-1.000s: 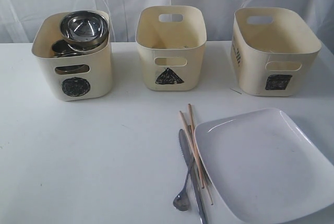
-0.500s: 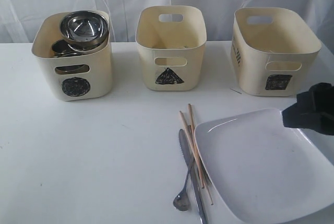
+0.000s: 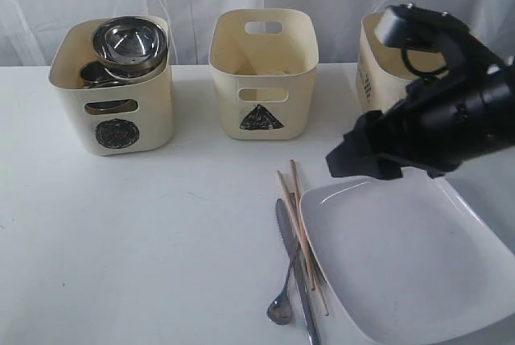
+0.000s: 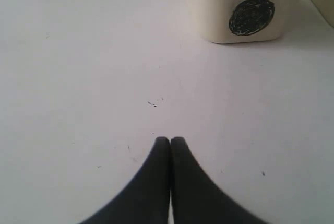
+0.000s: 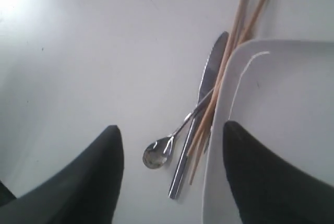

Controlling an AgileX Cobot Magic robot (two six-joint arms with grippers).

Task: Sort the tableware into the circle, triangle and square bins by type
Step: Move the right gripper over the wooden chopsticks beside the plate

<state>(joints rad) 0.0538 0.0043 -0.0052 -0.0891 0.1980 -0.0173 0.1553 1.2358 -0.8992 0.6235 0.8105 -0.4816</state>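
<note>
**Right arm over the plate corner, claw half open and empty**

Right arm: black, comes in from the right side and slants down across the front of the cream bin marked with a black square (image 3: 367, 59), covering most of it. Its wrist hangs above the far corner of the large white square plate (image 3: 402, 273).

Right claw (image 3: 348, 162): fingers about half open, gripping nothing and touching nothing. It is poised above the plate beside the cutlery.

Left claw (image 4: 170, 140): fingers pressed together, empty, low over the bare white table (image 3: 161, 240).

Cutlery, against the plate's left edge:
- wooden chopsticks (image 3: 288, 200)
- steel knife (image 3: 306, 305)
- small steel spoon (image 3: 280, 310)

These three lie crossed together.

Bins:
- The cream bin with a black circle (image 3: 113, 104) carries a steel bowl (image 3: 129, 43) on top of other steelware.
- The cream bin with a black triangle (image 3: 264, 63) stands in the middle.
</note>
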